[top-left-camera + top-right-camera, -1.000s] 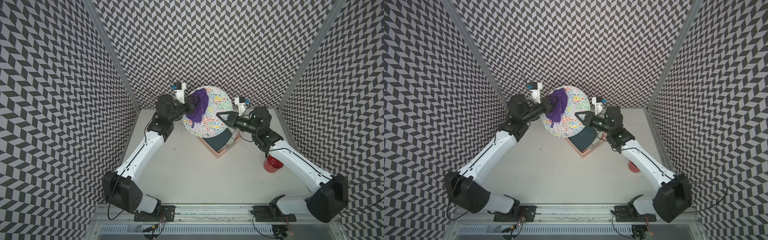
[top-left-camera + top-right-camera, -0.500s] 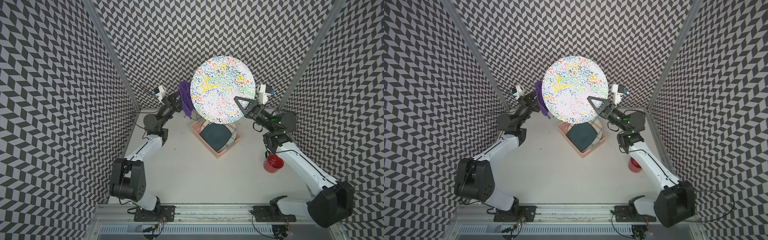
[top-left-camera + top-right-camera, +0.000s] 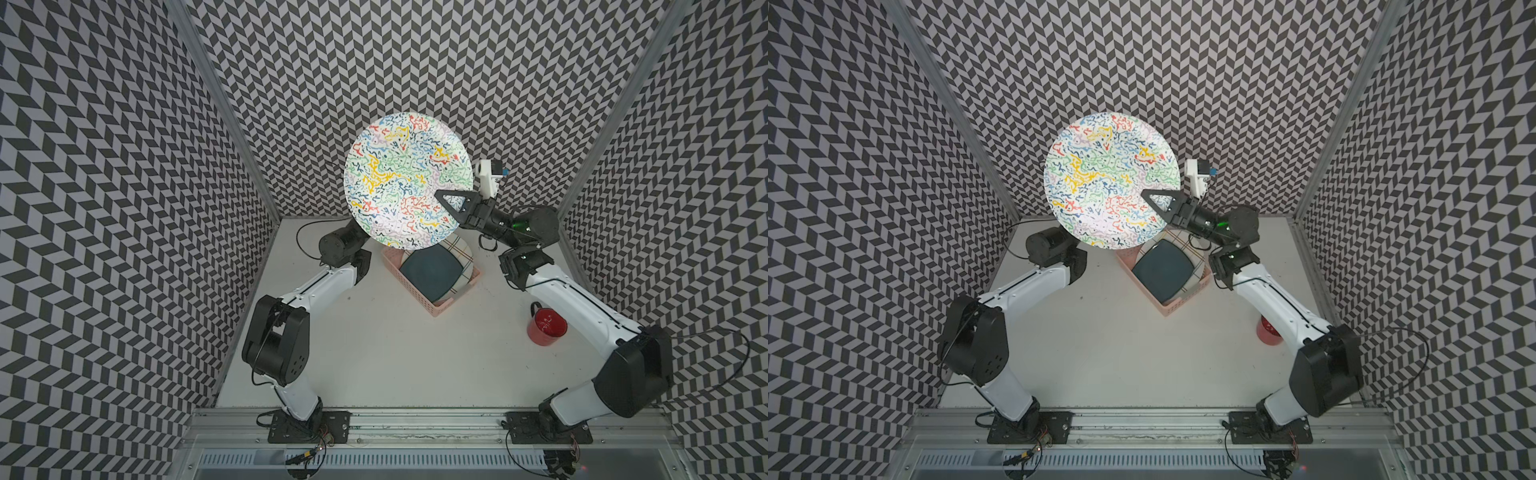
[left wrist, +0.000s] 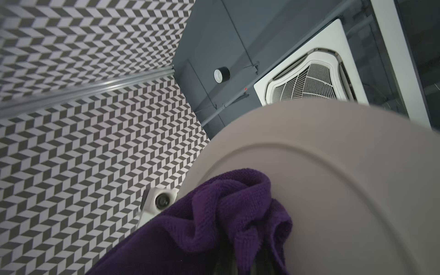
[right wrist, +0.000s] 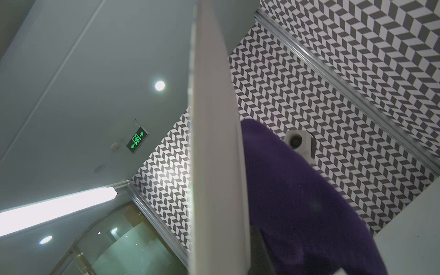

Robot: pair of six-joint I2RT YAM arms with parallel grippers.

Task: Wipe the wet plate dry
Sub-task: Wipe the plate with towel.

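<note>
The plate [image 3: 407,178] [image 3: 1108,178] is round, with coloured squiggles, and is held high with its patterned face toward both top views. My right gripper [image 3: 440,197] [image 3: 1148,195] is shut on its right rim. My left gripper is hidden behind the plate in both top views. In the left wrist view my left gripper [image 4: 240,264] is shut on a purple cloth [image 4: 226,214], which lies against the plate's plain underside [image 4: 333,190]. The right wrist view shows the plate edge-on [image 5: 214,142] with the purple cloth [image 5: 297,202] behind it.
A pink basket [image 3: 440,309] stands on the table below the plate, holding a dark square plate [image 3: 432,272] and a plaid plate [image 3: 463,249]. A red mug [image 3: 546,326] stands by the right arm. Patterned walls close in on three sides.
The plate rose from well above the basket to higher up. The cloth left the plate's front face, passed to its left side, and now sits behind it with the left gripper.
</note>
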